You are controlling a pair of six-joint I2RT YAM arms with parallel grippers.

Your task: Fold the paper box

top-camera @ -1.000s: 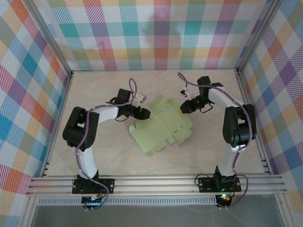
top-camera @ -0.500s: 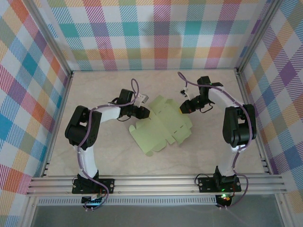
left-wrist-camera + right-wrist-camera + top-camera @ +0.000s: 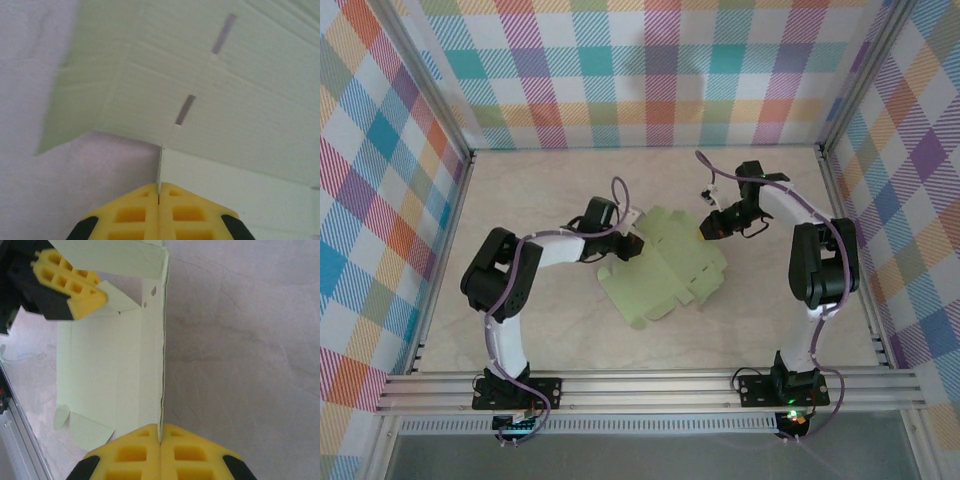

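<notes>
Top external view shows the paper box (image 3: 665, 270) as a flat, unfolded green cut-out lying on the table (image 3: 540, 320) about midway between the two arms. It is turned on the diagonal, and its longer side seems to run from near left to far right. The left gripper (image 3: 632, 245) meets its far-left edge and the right gripper (image 3: 705, 230) its far-right corner. From the left wrist, the yellow fingertips of the left gripper (image 3: 159, 192) are pressed together with a thin edge of card pinched in the seam between them. The slotted panel of the paper box (image 3: 200, 100) slopes up and away from the table there. From the right wrist, the right gripper (image 3: 160, 435) is likewise clamped tight on the card's edge, which runs straight away from its tips as a thin line. The main panel (image 3: 110, 370) lies to the left of that line, and the left gripper (image 3: 97, 297) is at the sheet's far end.
</notes>
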